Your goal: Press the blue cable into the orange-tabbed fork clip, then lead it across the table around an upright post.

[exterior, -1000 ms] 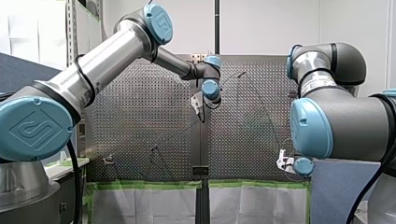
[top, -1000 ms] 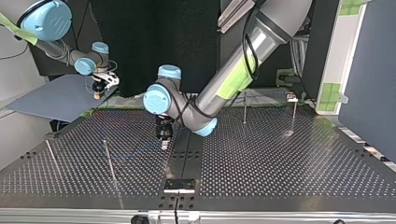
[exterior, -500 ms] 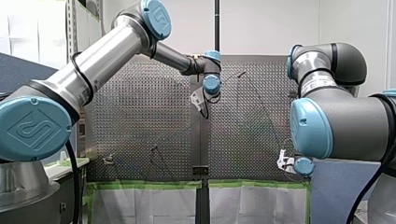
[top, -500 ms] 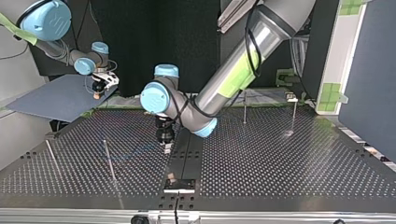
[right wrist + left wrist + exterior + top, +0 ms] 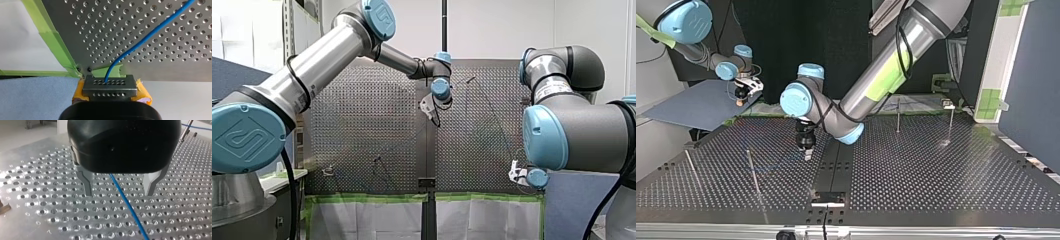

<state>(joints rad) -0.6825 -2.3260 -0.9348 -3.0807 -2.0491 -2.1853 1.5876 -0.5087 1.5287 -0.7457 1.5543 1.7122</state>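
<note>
The left end effector (image 5: 119,193) hangs low over the perforated table (image 5: 936,175) with its two metal fingers spread apart. The blue cable (image 5: 126,201) runs between them above the holes and touches neither finger. In the top view this end effector sits just left of the dark strip (image 5: 835,165) down the table's middle. A thin upright post (image 5: 753,172) stands farther left and nearer the camera, well apart from it. The right end effector (image 5: 110,87) is off the table, beyond its far left corner in the top view, above a grey-blue sheet (image 5: 691,105). It is closed on the end of the cable, with yellow pads (image 5: 143,93) showing at either side of a small perforated metal piece. From there the cable rises out of the grip, crosses a scrap of green tape (image 5: 53,37) at the table's edge and curves away over the perforated surface toward the middle of the table.
</note>
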